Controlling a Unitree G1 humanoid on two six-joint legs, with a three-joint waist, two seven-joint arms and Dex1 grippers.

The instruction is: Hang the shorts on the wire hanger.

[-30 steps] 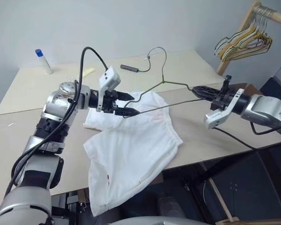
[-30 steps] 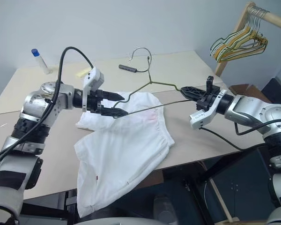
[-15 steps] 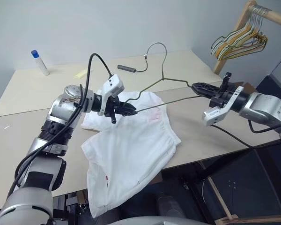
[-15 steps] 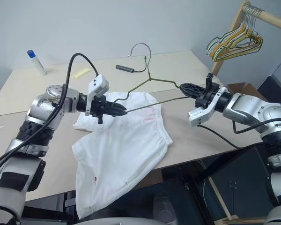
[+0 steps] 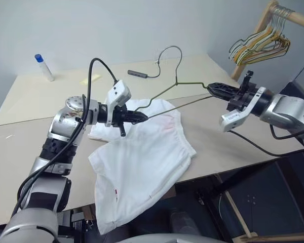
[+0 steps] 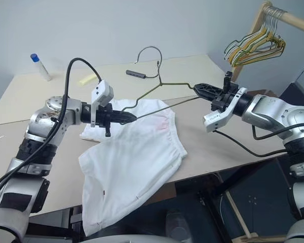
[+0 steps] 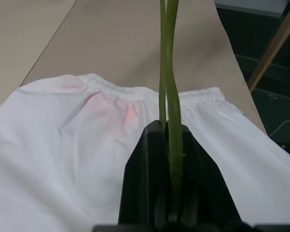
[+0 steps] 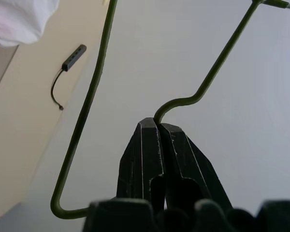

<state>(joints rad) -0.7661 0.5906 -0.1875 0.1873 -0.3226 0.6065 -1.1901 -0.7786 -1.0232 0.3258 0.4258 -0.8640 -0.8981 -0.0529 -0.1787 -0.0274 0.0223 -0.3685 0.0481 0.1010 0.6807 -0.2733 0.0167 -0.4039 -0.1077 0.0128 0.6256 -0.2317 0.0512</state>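
Note:
The wire hanger (image 5: 176,83) hangs in the air above the table, hook (image 5: 171,49) up and away from me. My left gripper (image 5: 141,117) is shut on its left corner, and in the left wrist view the olive wire runs up from between the closed black fingers (image 7: 147,159). My right gripper (image 5: 211,87) is shut on the hanger's right corner (image 8: 180,102). The white shorts (image 5: 142,157) lie flat on the table under the hanger, one leg drooping over the front edge. Their gathered waistband and a pink mark (image 7: 128,113) lie just past my left gripper.
A beige table (image 5: 40,101) carries a blue-capped bottle (image 5: 44,66), a yellow note (image 5: 91,79) and a small black device with a cable (image 5: 138,74) at the back. A wooden rack with a bunch of coloured hangers (image 5: 261,43) stands at the right.
My left gripper, open around the hanger's left corner a second ago, has shut on it. The right gripper keeps its hold on the hanger's right corner.

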